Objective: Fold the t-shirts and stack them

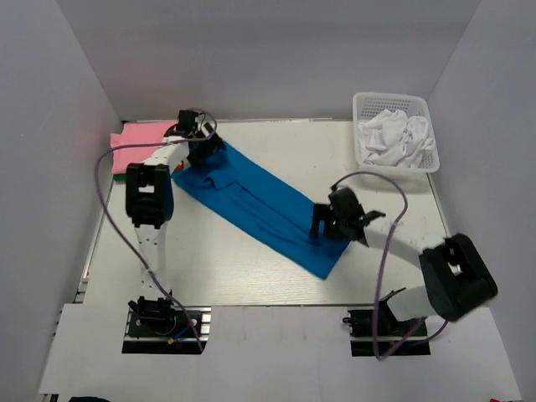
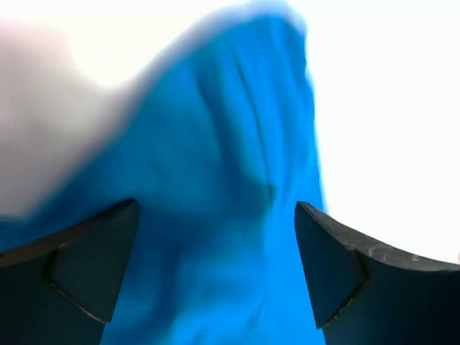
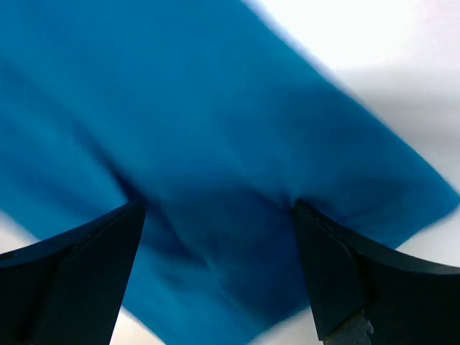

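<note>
A bright blue t-shirt (image 1: pixel 260 205) lies folded into a long strip, running diagonally from far left to near right on the white table (image 1: pixel 218 268). My left gripper (image 1: pixel 204 151) is open at the strip's far-left end, and blue cloth (image 2: pixel 237 108) fills the space between its spread fingers (image 2: pixel 93 251). My right gripper (image 1: pixel 322 226) is open over the strip's near-right end, and blue cloth (image 3: pixel 180 93) lies between its fingers (image 3: pixel 338 273). A folded pink t-shirt (image 1: pixel 141 136) lies at the far-left corner. White t-shirts (image 1: pixel 394 134) lie crumpled in the basket.
A white plastic lattice basket (image 1: pixel 394 98) stands at the far right corner. Grey walls close in the table on the left, back and right. Thin edges of other colours show under the pink shirt. Purple cables loop beside each arm.
</note>
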